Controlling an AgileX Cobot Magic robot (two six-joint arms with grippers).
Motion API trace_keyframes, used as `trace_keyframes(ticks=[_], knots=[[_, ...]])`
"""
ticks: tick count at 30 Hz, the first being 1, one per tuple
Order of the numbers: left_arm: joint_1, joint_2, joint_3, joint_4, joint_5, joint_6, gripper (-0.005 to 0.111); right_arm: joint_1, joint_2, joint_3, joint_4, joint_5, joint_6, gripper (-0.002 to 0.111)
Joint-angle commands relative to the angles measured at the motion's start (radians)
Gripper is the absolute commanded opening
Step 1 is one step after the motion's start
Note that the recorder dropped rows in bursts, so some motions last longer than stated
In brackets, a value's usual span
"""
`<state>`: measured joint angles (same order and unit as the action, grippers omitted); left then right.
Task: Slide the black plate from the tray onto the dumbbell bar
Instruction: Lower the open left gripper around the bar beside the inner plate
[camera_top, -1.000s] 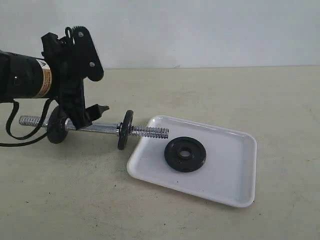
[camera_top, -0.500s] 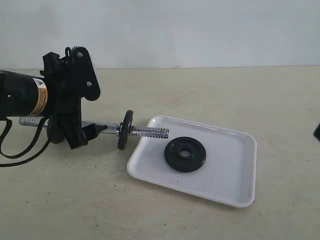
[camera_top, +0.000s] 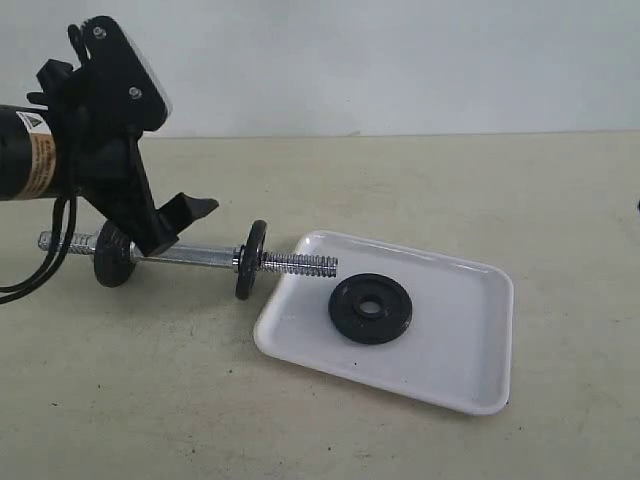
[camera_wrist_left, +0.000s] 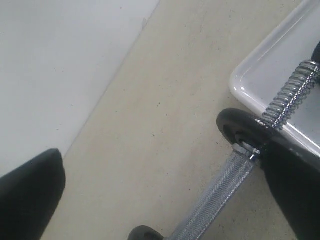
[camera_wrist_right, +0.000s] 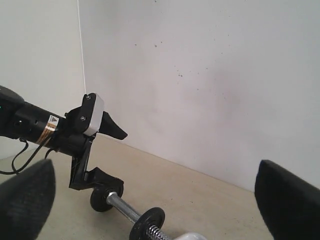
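One black plate (camera_top: 370, 308) lies flat in the white tray (camera_top: 470, 340). The dumbbell bar (camera_top: 195, 255) rests on the table left of the tray. It carries two look-alike discs, one (camera_top: 113, 256) near its far end and one (camera_top: 250, 260) by the tray. Its threaded end (camera_top: 300, 264) reaches over the tray rim. My left gripper (camera_wrist_left: 165, 200) hangs open above the bar's knurled middle (camera_wrist_left: 220, 192), holding nothing; its lower finger (camera_top: 200, 208) is clear of the bar. My right gripper (camera_wrist_right: 157, 200) is open and empty, high and far from the tray.
The beige table (camera_top: 150, 400) meets a white wall (camera_top: 400, 60) behind. The left arm's cable (camera_top: 40, 270) droops beside the bar's left end. The tray's rim (camera_wrist_left: 240, 87) lies close to the inner disc (camera_wrist_left: 240, 127).
My left gripper dipped over the bar, then rose up and to the left, off it. The bar, discs and tray have not moved.
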<state>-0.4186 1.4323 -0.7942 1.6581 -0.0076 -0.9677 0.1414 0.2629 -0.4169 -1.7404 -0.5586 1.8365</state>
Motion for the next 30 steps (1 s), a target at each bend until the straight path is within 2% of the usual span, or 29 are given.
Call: trace_keyframes(ticks=[1, 6, 7, 8, 10, 14, 16, 18, 23, 30], knots=[[0.002, -0.007, 0.002, -0.002, -0.003, -0.047, 0.110, -0.003, 0.004, -0.002, 0.008, 0.006, -0.003, 0.105], [0.002, -0.007, 0.002, -0.005, -0.005, -0.068, 0.110, -0.003, 0.004, -0.002, 0.008, 0.006, -0.003, 0.105], [0.008, -0.007, 0.002, -0.050, -0.003, -0.037, 0.110, -0.003, 0.004, -0.002, 0.008, 0.006, -0.003, 0.105], [0.014, -0.007, 0.002, -0.159, -0.003, 0.062, 0.110, -0.003, 0.004, -0.002, 0.008, 0.006, -0.003, 0.105], [0.019, -0.007, 0.002, -0.449, 0.008, 0.375, 0.110, -0.003, 0.004, -0.002, 0.008, 0.006, -0.003, 0.105], [0.010, -0.003, 0.002, -1.167, 0.051, 1.266, 0.110, -0.003, 0.004, -0.002, 0.008, 0.006, -0.003, 0.105], [0.008, -0.003, 0.002, -1.382, 0.061, 1.510, 0.110, -0.003, 0.004, -0.002, 0.008, 0.006, -0.003, 0.105], [0.018, -0.001, 0.002, -1.491, 0.061, 1.580, 0.110, -0.003, 0.004, -0.002, 0.008, 0.006, -0.003, 0.105], [0.027, 0.008, 0.002, -1.513, 0.067, 1.545, 0.110, -0.003, 0.004, -0.002, 0.008, 0.006, -0.003, 0.105], [0.024, 0.131, -0.082, -1.508, 0.303, 1.598, 0.110, -0.003, 0.004, -0.002, 0.008, 0.006, -0.003, 0.105]])
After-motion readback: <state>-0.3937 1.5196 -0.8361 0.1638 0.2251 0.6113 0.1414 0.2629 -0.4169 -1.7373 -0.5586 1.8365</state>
